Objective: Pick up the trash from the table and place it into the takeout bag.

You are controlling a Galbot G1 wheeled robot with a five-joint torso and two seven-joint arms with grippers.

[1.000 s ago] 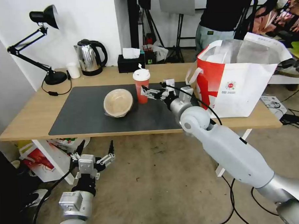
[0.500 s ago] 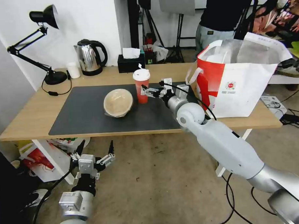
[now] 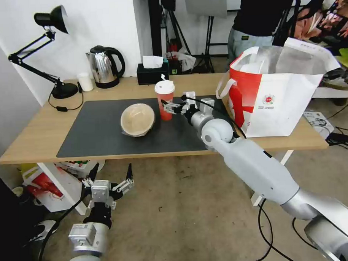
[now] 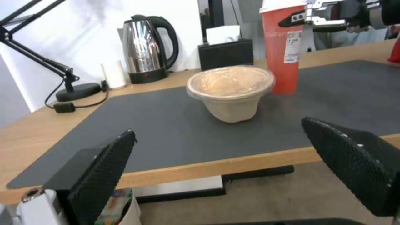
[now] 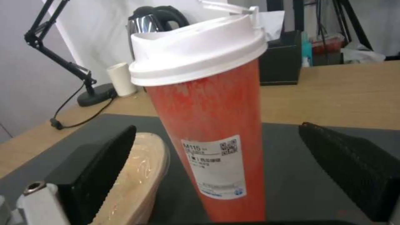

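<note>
Step in hand: the approach to the second-to-last item, with no grasp made yet.

The table [image 3: 37,139] carries everything ahead of my fingers. The takeout bag [image 3: 283,104] stands on its right end, well behind and to the outer side of my right gripper [image 3: 169,106], mouth open, silvery lining showing. A white rounded shape sits inside near the red panel; I judge it to be the wide white bowl, though I cannot confirm its contents.

The tan lidded bowl [image 4: 230,90] rests on the dark mat [image 3: 102,137], just beyond the cup on the far side from my right fingers, lid on, contents hidden under film.

The red drink cup [image 5: 208,125] stands upright on the mat, white lid seated, directly between my two right fingers [image 5: 96,175], which are spread wide on either side with a gap to the cup wall on both. Contents cannot be seen.

My left gripper [image 3: 107,183] hangs in front of the table edge, fingers spread, holding nothing, well short of the bowl.

Judgement: two items remain on the table. The next move calls for a level advance so the pads bracket the cup's middle, then a gentle squeeze; the cup is tall and could tip if nudged high.
</note>
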